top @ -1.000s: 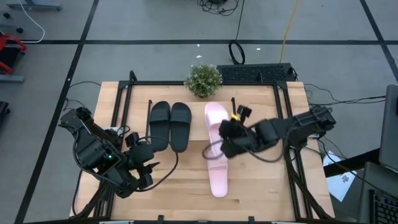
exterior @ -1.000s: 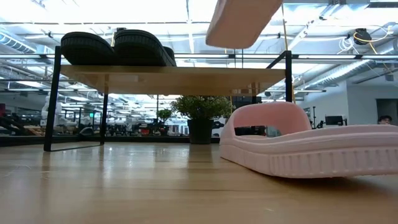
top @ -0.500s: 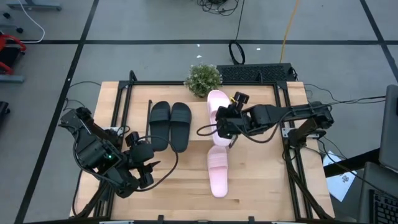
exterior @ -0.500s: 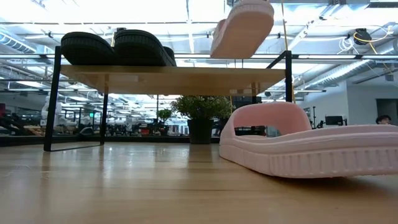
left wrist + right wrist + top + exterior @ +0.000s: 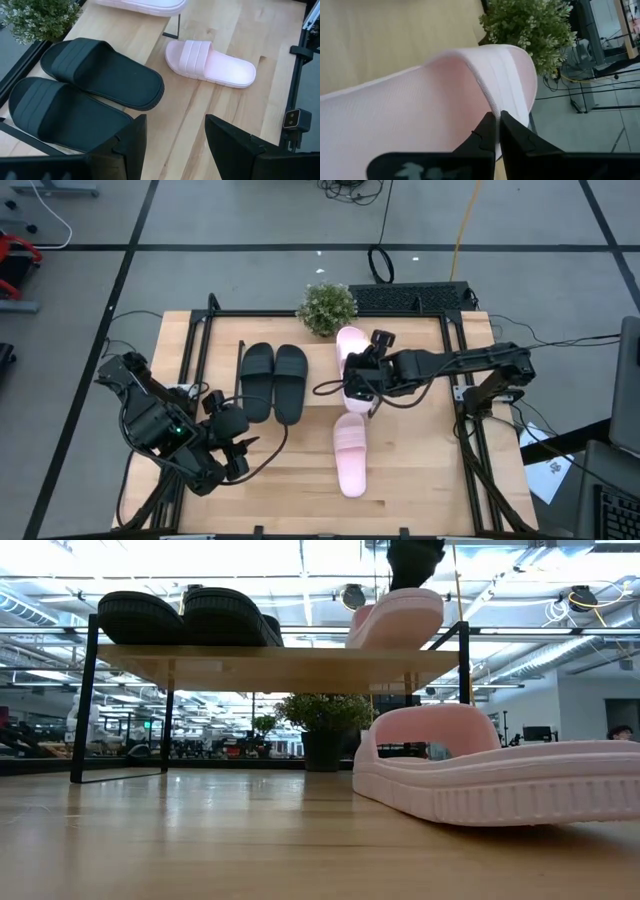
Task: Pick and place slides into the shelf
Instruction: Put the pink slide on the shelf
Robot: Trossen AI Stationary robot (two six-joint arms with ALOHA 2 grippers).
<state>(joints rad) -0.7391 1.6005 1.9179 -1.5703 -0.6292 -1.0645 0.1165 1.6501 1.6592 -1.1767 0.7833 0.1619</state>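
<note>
The black pair of slides [image 5: 273,378] lies side by side on the left half of the shelf's top board [image 5: 280,665], soles down. My right gripper [image 5: 362,375] is shut on one pale pink slide [image 5: 347,343] over the right part of the shelf, next to the black pair. The other pink slide [image 5: 350,458] lies sole down on the table in front of the shelf, and it is large in the low view [image 5: 500,775]. My left gripper [image 5: 175,145] is open and empty at the table's near left [image 5: 235,445]. My right gripper pinches the edge of the pink slide's wide strap [image 5: 492,102] between its two fingers [image 5: 485,137]. It comes slanting from above and the table's right. The slide is tilted [image 5: 400,615], its near end raised and its far end down at the shelf board; whether it touches the board I cannot tell.
A small potted plant [image 5: 327,308] stands at the table's far edge just behind the shelf. Black frame rails [image 5: 465,410] run along the table's left and right sides. Bare wood lies on the table's near right.
My right gripper has carried the pink slide from above the other pink slide toward the table's far edge and down to the shelf top. The slide is now tilted over the board beside the black pair. The other slides have stayed put.
</note>
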